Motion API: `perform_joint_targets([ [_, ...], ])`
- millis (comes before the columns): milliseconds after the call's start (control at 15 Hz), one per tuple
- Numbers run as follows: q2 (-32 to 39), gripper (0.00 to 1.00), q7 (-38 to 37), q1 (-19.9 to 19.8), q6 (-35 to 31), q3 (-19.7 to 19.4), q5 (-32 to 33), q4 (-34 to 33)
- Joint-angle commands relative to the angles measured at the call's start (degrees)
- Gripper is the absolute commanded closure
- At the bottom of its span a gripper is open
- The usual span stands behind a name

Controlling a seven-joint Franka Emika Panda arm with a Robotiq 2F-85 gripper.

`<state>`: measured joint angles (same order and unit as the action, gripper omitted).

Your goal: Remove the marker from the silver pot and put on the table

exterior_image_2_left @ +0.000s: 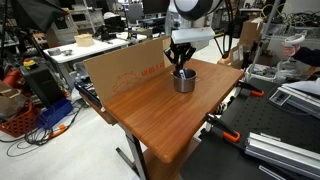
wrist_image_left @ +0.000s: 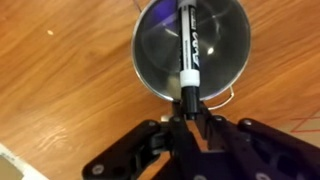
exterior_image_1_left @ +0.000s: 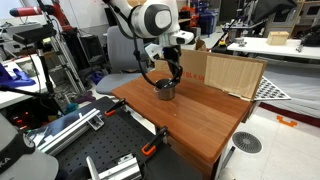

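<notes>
Hazards: a slanted lift could tip the silver pot (exterior_image_1_left: 166,90); a shallow pinch could slip. In an exterior view the gripper (exterior_image_1_left: 173,72) hangs over the pot at the far end of the table (exterior_image_1_left: 200,115); in an exterior view the gripper (exterior_image_2_left: 181,62) masks the pot's contents. Wrist view: marker (wrist_image_left: 188,45) spans the pot, its near tip pinched between narrow jaws.
</notes>
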<state>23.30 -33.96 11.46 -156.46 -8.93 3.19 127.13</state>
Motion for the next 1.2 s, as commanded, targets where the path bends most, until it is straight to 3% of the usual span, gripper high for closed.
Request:
perform_joint_targets([
  [0,0.1,0.95,-2.0,1.6,0.7,-1.4,1.1,-0.4],
  [600,-5.7,0.95,-4.8,1.2,6.3,-1.6,1.7,-1.1],
  [1133,-7.5,0.95,-1.4,-5.4,17.6,-0.6,-0.5,-5.2],
])
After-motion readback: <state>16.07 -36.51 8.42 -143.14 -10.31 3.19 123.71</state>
